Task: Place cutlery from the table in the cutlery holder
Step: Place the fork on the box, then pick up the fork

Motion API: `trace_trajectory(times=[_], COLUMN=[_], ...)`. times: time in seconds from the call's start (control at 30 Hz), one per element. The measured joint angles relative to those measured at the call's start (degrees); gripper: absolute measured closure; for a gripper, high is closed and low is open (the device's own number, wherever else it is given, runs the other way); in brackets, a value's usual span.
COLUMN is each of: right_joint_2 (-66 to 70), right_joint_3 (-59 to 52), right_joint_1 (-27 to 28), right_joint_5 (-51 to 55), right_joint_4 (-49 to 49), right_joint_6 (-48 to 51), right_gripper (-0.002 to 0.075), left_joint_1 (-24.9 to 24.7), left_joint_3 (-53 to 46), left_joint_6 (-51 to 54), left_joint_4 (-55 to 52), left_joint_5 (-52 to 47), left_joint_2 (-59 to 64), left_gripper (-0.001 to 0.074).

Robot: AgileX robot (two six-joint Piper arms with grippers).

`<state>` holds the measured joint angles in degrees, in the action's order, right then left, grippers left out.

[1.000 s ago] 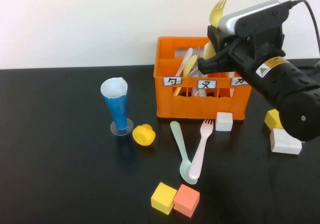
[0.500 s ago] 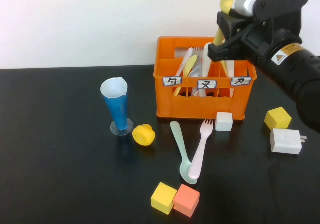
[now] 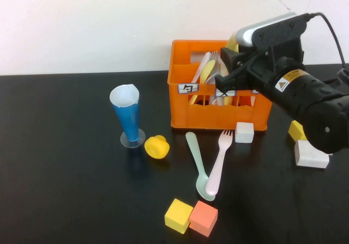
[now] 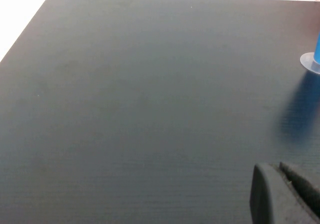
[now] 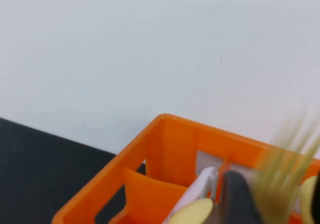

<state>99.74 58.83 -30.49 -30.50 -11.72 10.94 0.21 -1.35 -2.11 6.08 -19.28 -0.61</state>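
Black glossy counter [image 3: 65,189]. Left hand [image 4: 285,196] low over bare counter at left, near blue cup [image 3: 127,119]; fingers closed. Yellow lump [image 3: 156,146] beside cup. Mint spoon [image 3: 197,165] and pink fork [image 3: 218,162] lie touching on counter, just in front of orange cutlery holder [image 3: 182,105]. Right hand [image 3: 229,72] over holder's right slots, fingers apart, blurred yellow fork [image 5: 287,169] between them.

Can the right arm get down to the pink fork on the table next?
Probably yes. The pink fork lies in the open in front of the cutlery holder, with only the mint spoon touching it. The right end effector sits above the holder, close by.
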Motion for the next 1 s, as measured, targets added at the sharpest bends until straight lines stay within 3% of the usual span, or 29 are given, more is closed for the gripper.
trace_trajectory(times=[0.1,0.2,0.47,0.7,1.0], right_joint_2=[-0.2,-2.0,-13.1,-21.7,-21.2], right_joint_3=[0.0,0.0,0.0,0.0,2.1], right_joint_1=[0.0,0.0,0.0,0.5,0.5], right_joint_5=[1.4,6.5,23.1,47.2,74.8], right_joint_4=[0.1,0.1,0.6,2.1,2.8], right_joint_6=[0.0,0.6,3.3,3.6,-1.1], right_gripper=[0.0344,0.0330,0.0400,0.0447,0.0454], left_joint_1=[0.0,0.0,0.0,0.0,0.0], left_joint_3=[0.0,0.0,0.0,0.0,0.0], left_joint_6=[0.0,0.0,0.0,0.0,0.0], left_joint_4=[0.0,0.0,0.0,0.0,0.0], left_joint_5=[0.0,0.0,0.0,0.0,0.0], left_joint_2=[0.0,0.0,0.0,0.0,0.0], left_gripper=[0.0736,0.0736,0.0736,0.0736,0.0736])
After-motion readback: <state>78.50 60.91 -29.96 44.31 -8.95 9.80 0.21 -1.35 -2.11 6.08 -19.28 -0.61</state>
